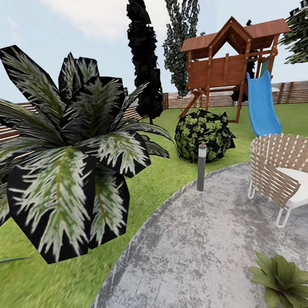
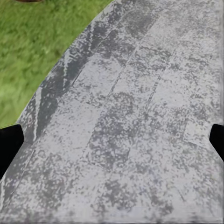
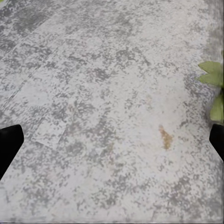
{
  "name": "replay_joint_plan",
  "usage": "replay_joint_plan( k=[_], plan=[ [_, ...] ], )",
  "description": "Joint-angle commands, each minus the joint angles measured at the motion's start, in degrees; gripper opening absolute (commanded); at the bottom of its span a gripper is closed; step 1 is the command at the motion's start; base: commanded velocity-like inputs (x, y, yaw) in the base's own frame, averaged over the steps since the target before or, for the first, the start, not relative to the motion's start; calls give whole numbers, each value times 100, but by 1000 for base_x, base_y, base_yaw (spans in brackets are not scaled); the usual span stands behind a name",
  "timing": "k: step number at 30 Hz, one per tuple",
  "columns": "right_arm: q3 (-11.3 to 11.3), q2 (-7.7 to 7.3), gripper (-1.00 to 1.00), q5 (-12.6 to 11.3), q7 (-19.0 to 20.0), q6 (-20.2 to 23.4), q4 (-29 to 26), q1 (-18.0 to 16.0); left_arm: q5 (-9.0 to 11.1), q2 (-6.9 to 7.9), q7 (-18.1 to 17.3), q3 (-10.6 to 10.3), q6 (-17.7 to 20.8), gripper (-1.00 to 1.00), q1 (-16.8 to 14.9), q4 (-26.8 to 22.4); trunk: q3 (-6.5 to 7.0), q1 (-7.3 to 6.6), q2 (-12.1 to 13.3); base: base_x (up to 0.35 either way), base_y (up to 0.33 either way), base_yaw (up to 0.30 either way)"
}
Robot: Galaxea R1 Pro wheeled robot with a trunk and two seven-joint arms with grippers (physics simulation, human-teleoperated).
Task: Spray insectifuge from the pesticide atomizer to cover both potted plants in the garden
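Note:
One potted plant [image 1: 287, 280], a low rosette of pointed mid-green leaves, sits on the round grey paved patio [image 1: 190, 253] at the lower right of the head view; its leaf tips [image 3: 212, 81] also edge into the right wrist view. The pesticide atomizer is out of view. My left gripper [image 2: 112, 140] hangs over the patio near its border with the lawn [image 2: 32, 46], fingers wide apart and nothing between them. My right gripper [image 3: 112, 140] is likewise open over bare paving, holding nothing.
A huge dark striped-leaf bush [image 1: 64, 148] fills the left. A round ivy-like shrub [image 1: 203, 134] and a grey bollard light [image 1: 201, 167] stand at the patio's far edge. A woven chair [image 1: 286, 175] sits right. Playset with blue slide [image 1: 262, 105] and wooden fence [image 1: 288, 91] behind.

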Motion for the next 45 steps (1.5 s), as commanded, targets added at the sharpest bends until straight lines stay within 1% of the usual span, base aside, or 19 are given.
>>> replay_joint_plan(
  k=[1,4,8,17,18,19,20,45],
  plan=[
    [-7,-2,100,2,1,-18,46,-5,5,2,-7,-7,-24,100,-3,85,-6,0,-3,0,0,-254],
    [-7,-2,100,1,1,-18,102,-5,-23,-7,-10,-35,-39,100,-3,219,-6,0,-3,0,0,-260],
    [-10,-1,100,1,1,-18,119,-5,-59,-27,-4,-49,-46,100,-3,271,-6,0,-3,0,0,-264],
    [-27,-25,100,-13,1,-18,99,-5,-56,10,13,-50,-47,100,-3,298,-6,0,-3,0,0,-265],
    [-64,-28,100,-14,1,-18,97,-5,-56,12,13,-48,-44,100,-3,298,-6,0,-3,0,0,-265],
    [-303,-34,100,-8,1,-18,88,-5,-56,11,11,-49,-46,100,-3,299,-6,0,-3,0,0,-265],
    [-314,-34,100,-8,1,-17,86,-5,-56,13,14,-46,-48,100,-3,298,-6,0,-3,0,0,-265],
    [-328,-34,100,-8,1,-17,102,-5,-59,14,6,-45,-48,100,-3,307,-6,0,-3,0,0,-253]
  ],
)
